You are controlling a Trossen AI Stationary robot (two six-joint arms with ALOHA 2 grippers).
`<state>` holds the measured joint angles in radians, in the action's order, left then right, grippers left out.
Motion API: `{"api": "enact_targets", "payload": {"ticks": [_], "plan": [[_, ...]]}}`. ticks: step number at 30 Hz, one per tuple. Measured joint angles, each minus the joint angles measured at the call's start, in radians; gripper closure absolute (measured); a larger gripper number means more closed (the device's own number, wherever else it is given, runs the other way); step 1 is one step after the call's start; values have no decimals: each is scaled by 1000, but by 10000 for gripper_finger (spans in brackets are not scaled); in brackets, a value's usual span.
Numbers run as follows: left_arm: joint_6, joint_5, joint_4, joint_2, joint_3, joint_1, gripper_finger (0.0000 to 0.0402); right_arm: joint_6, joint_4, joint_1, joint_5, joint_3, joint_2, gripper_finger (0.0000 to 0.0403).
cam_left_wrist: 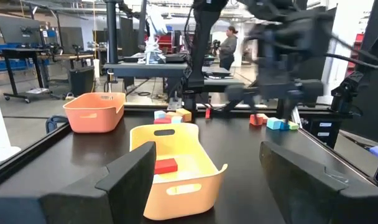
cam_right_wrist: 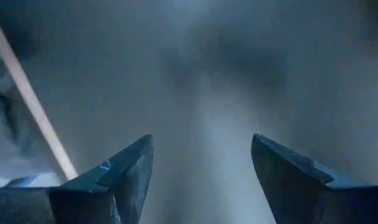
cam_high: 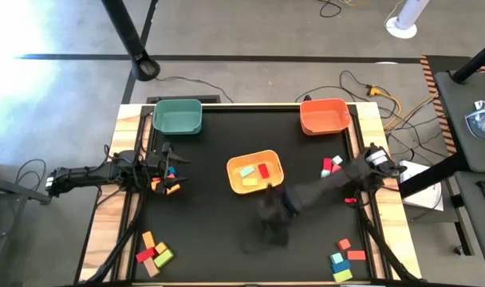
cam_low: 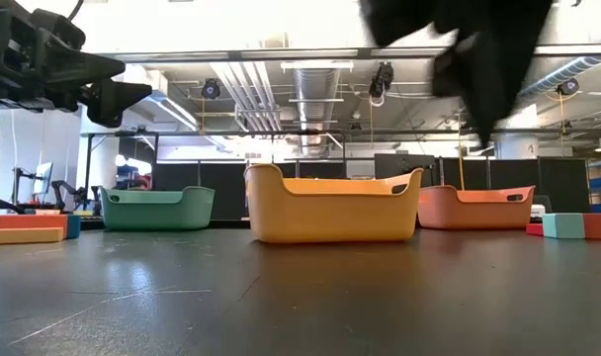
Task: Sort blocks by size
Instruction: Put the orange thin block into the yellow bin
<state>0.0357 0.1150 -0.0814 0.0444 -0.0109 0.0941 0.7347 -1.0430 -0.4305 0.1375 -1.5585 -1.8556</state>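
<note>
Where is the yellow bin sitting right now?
In the high view, the yellow bin sits mid-table, between the green bin at the far left and the orange bin at the far right, with the right pincer just in front.

Worktop (cam_high: 226,239): black, smooth, semi-gloss; low view shows soft reflections of the bins on it. Border along its left and right edges: pale wood with visible grain (cam_high: 127,127).

Green bin (cam_high: 177,116), yellow bin (cam_high: 254,173), orange bin (cam_high: 324,115): moulded plastic, smooth, satin sheen.

Blocks (cam_high: 153,253): solid colour, matt, flat faces; material cannot be told.

Left end effector (cam_left_wrist: 204,180) and right end effector (cam_right_wrist: 201,180): fingers dark, matt, plastic-looking.
</note>
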Motion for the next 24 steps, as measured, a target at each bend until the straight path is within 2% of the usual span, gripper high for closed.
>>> {"api": "enact_targets", "payload": {"ticks": [6, 12, 15, 19, 24], "plan": [[0, 0, 0, 0, 0, 0, 128, 189, -15, -223, -51, 39, 2, 156], [0, 0, 0, 0, 0, 0, 128, 602, -135, -437, -48, 54, 2, 157], [0, 0, 0, 0, 0, 0, 128, 725, -130, -536, -61, 56, -4, 152], [0, 0, 0, 0, 0, 0, 128, 720, -140, -635, -37, 83, -22, 145], [0, 0, 0, 0, 0, 0, 128, 700, -214, -658, 104, 134, -23, 136]]}}
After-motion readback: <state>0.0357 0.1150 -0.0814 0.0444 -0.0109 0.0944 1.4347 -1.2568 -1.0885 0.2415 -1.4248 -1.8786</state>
